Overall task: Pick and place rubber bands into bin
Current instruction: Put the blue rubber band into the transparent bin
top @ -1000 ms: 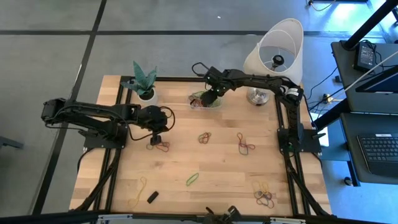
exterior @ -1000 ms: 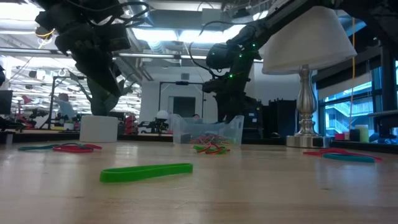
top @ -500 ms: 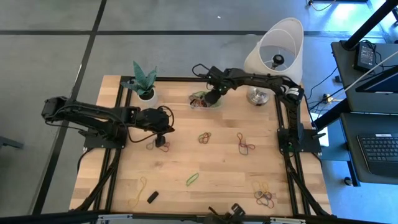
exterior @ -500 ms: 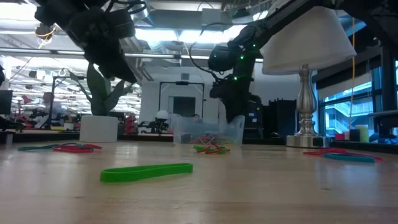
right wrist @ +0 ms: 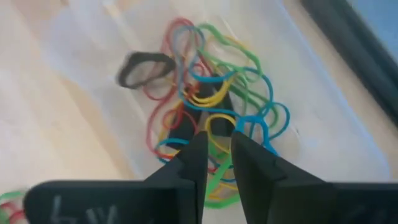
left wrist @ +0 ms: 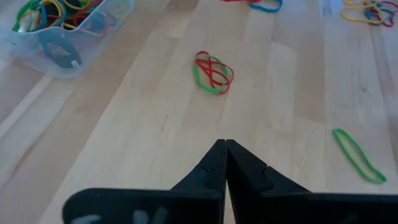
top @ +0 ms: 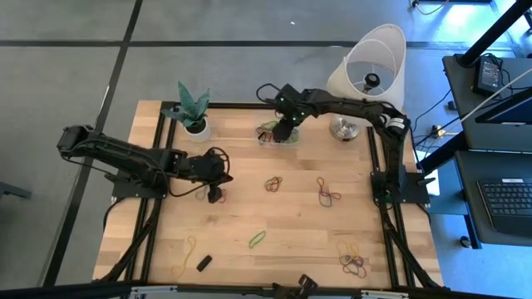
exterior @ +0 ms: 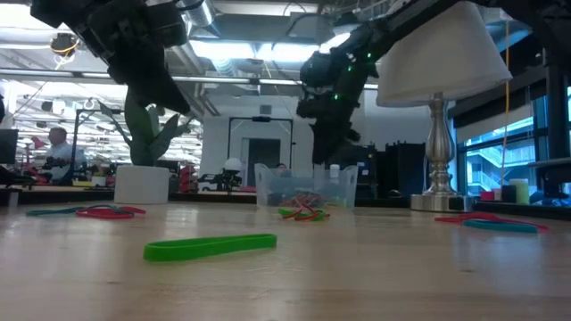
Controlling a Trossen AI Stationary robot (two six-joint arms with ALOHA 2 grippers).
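Overhead, the right fingers (top: 285,131) were seen at the upper middle of the frame, hanging directly over the bin (top: 268,139), a clear tub standing on the surface (top: 291,216) between the potted plant (top: 193,110) and the lamp (top: 366,71). In the right wrist view the two fingers (right wrist: 214,149) were set slightly apart, with a narrow gap between them and nothing visibly pinched; beneath them a tangle of rubber bands (right wrist: 208,106) lay inside the bin. The left fingers (left wrist: 224,163) were pressed tightly together and empty, placed at the left centre of the overhead frame. The relation judged to matter for the coming pick was the red-and-green cluster (left wrist: 213,71), which lay ahead of the left fingers in the wrist view and just to their right in the overhead frame, with its long axis running obliquely across the line of approach. The left arm was judged nearer to it than the right. Other bands were scattered toward the lower part of the overhead frame, among them a single green band (top: 258,239) and a cluster (top: 352,259) at the lower right.
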